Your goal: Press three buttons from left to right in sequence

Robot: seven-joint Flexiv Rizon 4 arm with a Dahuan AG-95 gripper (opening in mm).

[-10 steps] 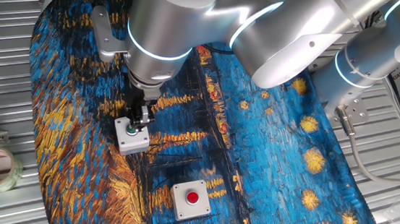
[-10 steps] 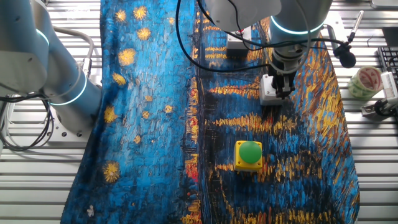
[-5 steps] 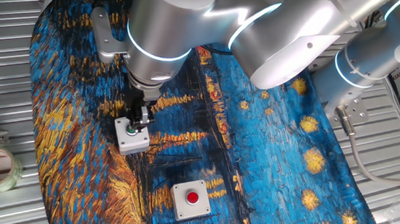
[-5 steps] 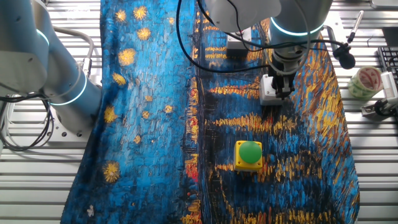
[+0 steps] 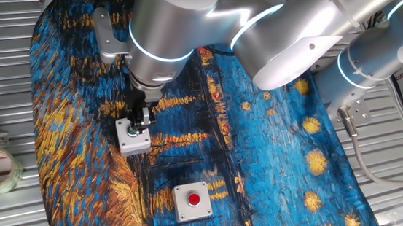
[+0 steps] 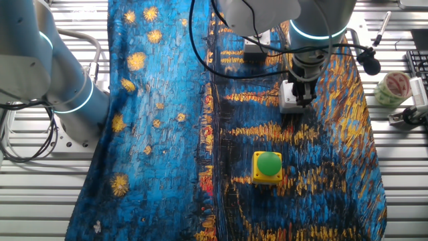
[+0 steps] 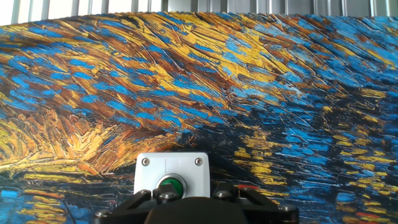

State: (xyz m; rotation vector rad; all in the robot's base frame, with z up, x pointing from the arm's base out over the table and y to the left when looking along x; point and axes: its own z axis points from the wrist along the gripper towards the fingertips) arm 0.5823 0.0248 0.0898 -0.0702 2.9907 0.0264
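Fingers [image 5: 140, 118] of your gripper [image 6: 302, 99] rest on the grey-white box with the small green button [image 7: 171, 174]; their state cannot be told. Your arm [image 5: 179, 20] hides the yellow box [image 6: 268, 167] in one fixed view, and the red-button box [image 5: 193, 201] lies apart.

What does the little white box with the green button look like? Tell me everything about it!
The grey-white box with the small green button is a small square case, plastic by its look, with a screw in each visible top corner. Its round green button has a silvery ring around it. The box sits flat on the blue and yellow painted cloth. The gripper is right over it, fingertips at the button, though contact cannot be confirmed. It lies apart from the yellow box and the red-button box.
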